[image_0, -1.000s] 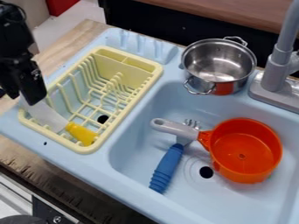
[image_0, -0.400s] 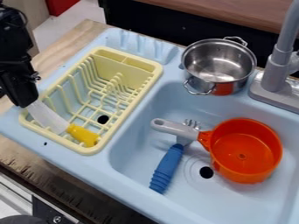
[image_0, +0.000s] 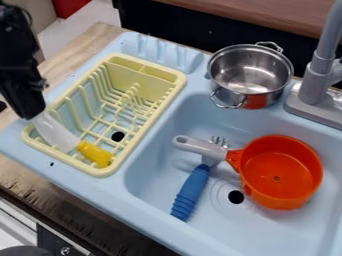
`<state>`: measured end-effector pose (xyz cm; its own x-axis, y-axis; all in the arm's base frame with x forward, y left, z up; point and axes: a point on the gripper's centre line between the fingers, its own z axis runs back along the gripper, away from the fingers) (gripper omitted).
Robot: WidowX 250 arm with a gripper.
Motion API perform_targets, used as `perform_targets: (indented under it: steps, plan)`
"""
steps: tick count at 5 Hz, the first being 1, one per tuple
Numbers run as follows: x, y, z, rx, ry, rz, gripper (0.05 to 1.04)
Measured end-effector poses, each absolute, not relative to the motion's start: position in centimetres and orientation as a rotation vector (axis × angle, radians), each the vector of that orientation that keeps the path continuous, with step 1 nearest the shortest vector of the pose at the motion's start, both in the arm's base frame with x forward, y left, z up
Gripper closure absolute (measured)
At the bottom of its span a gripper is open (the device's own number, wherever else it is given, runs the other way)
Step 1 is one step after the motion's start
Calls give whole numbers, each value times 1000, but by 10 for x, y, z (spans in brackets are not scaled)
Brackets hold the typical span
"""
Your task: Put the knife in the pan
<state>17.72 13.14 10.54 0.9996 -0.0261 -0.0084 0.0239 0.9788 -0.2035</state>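
Pale blue sink (image_0: 155,213) holds the orange pan (image_0: 279,172); beside it, the knife (image_0: 96,154) slants at the yellow rack (image_0: 100,170), blade end at the gripper (image_0: 31,116), whose grip is pinching it.

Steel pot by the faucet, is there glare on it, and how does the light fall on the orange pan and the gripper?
Camera view: the steel pot has bright highlights inside, and an orange-red patch low on its outside, likely a reflection. Camera view: the orange pan shows softer shading inside. Camera view: the black gripper looks very dark, with little surface detail.
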Motion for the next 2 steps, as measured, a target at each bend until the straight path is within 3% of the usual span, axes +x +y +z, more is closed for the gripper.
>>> perform_targets:
  steps: [2]
  plan:
    - [190, 128, 151, -261, 30, -17, 1029]
